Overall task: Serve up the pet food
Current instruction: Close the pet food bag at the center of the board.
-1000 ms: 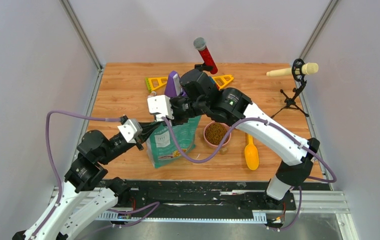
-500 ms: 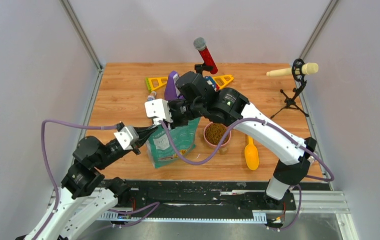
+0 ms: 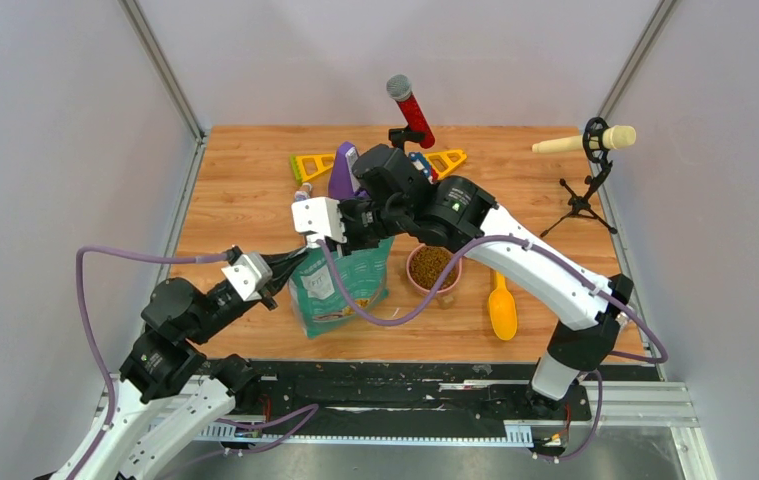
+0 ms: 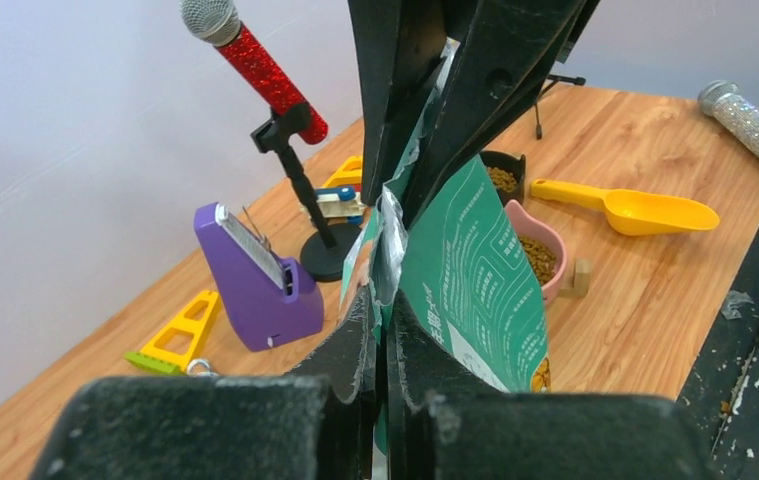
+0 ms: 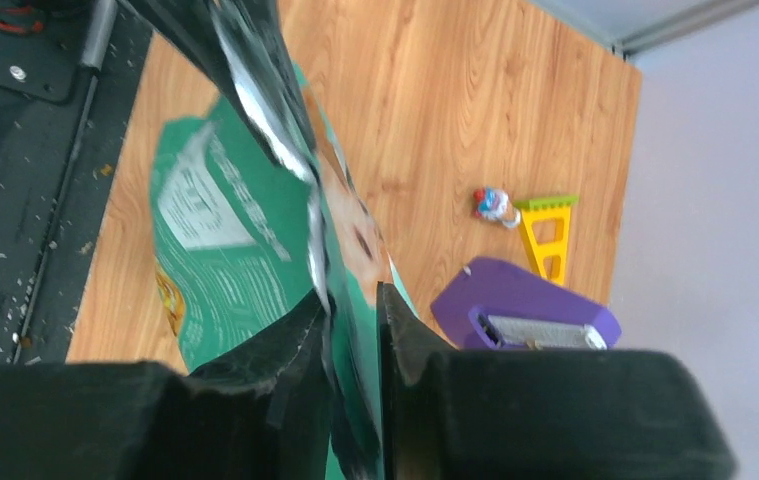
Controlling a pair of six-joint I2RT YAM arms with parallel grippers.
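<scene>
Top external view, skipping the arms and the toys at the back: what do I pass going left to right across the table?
green bag → pink bowl holding kibble → yellow scoop → microphone stand

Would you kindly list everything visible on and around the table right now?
pet food bag: one, teal-green, table centre
kibble: two heaps, brown, in the two bowls
bowls: two, one pink and one black, right of the bag
scoop: one, yellow, right of the bowls
microphone on round stand: one, red, back centre
microphone on tripod: one, cream, far right
glitter microphone: one, silver, lying down, left wrist view only
wedge-shaped device: one, purple, behind the bag
triangle toys: two, yellow, back
table: one, wood-grain
left pincer: one, black, shut on the bag's top
right pincer: one, black, slightly open around the bag's top
</scene>
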